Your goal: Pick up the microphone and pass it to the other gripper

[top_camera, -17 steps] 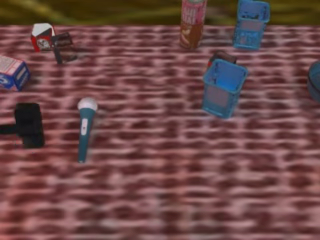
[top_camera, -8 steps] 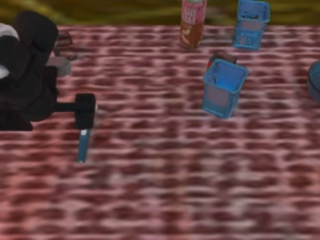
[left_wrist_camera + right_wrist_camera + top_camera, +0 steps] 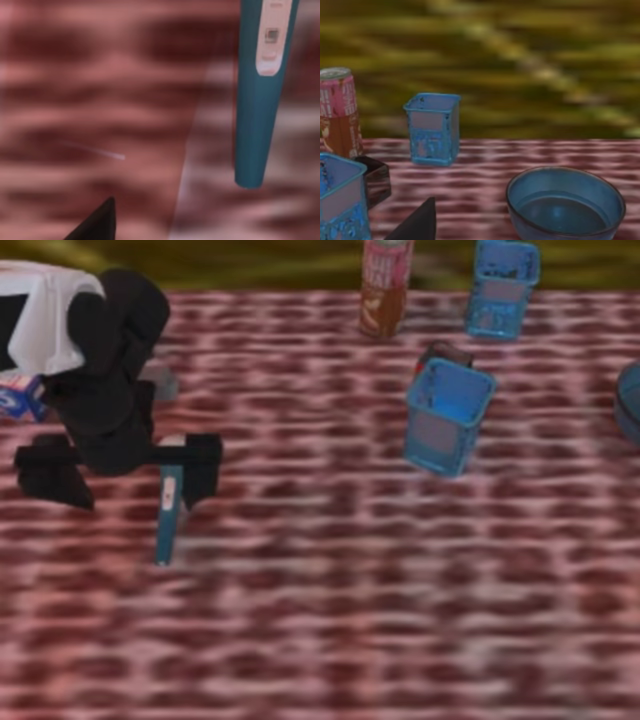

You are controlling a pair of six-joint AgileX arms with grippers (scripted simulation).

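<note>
The teal microphone (image 3: 166,525) lies on the red-patterned table at the left. Its white head is hidden under my left gripper (image 3: 172,462), which hangs open over its upper end, one black finger (image 3: 203,478) just right of the handle. In the left wrist view the handle (image 3: 255,125) with its pale switch (image 3: 270,45) lies flat on the cloth, apart from the one fingertip (image 3: 102,220) that shows. The other gripper, my right gripper (image 3: 462,225), is out of the top view. It is parked at the right by the bowl, open and holding nothing.
Two blue mesh baskets (image 3: 447,418) (image 3: 503,285) stand at the back right, a dark box (image 3: 445,353) behind the nearer one. A pink can (image 3: 385,285) stands at the back. A blue bowl (image 3: 520,175) sits at the right edge. A blue-and-white carton (image 3: 18,398) peeks out beside my left arm.
My left arm has swung in from the left edge and brought its gripper over the microphone's head. The microphone has not moved.
</note>
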